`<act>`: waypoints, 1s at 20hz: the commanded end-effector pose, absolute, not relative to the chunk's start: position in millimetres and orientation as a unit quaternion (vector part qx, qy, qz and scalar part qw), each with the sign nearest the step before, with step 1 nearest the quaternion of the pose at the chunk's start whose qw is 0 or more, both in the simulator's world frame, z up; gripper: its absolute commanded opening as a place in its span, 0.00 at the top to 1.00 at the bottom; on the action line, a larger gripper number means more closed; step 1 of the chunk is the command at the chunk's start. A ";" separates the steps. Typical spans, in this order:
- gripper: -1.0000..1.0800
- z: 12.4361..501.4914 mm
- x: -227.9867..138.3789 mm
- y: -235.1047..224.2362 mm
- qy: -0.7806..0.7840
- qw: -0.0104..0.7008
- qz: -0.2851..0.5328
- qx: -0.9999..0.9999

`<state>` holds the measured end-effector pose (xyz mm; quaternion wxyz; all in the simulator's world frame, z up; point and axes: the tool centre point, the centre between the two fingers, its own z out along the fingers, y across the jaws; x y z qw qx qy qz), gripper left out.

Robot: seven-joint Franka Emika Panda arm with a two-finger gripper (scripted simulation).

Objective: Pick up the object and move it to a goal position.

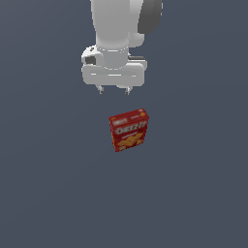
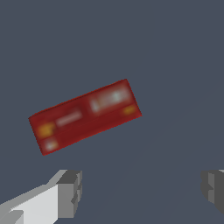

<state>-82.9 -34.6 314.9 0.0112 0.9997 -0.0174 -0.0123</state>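
Observation:
The red cracker box [image 1: 128, 129] stands upright on the dark grey floor, its front with white lettering and orange crackers facing the camera. In the wrist view I see its narrow red top face [image 2: 85, 116], lying at a slant. My gripper [image 1: 114, 90] hangs above and behind the box, apart from it. It is open and empty. Its two fingers [image 2: 70, 192] are spread wide, and the box lies beyond them, not between them.
A plain dark grey floor [image 1: 48, 193] fills both views. No other object, container or edge shows. The white arm [image 1: 116, 29] rises out of the exterior view's top.

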 end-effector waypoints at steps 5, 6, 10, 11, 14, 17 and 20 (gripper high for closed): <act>0.04 311.7 -80.6 -32.0 -0.044 0.011 -0.011 0.999; 0.04 310.9 -80.1 -31.5 -0.051 0.011 -0.011 0.999; 0.04 307.4 -77.7 -28.7 -0.081 0.011 -0.010 0.997; 0.04 306.3 -77.0 -27.9 -0.089 0.011 -0.010 0.996; 0.04 302.8 -74.6 -25.1 -0.119 0.011 -0.009 0.993; 0.04 298.6 -71.8 -21.9 -0.154 0.010 -0.008 0.988; 0.04 294.3 -69.1 -18.5 -0.189 0.010 -0.007 0.982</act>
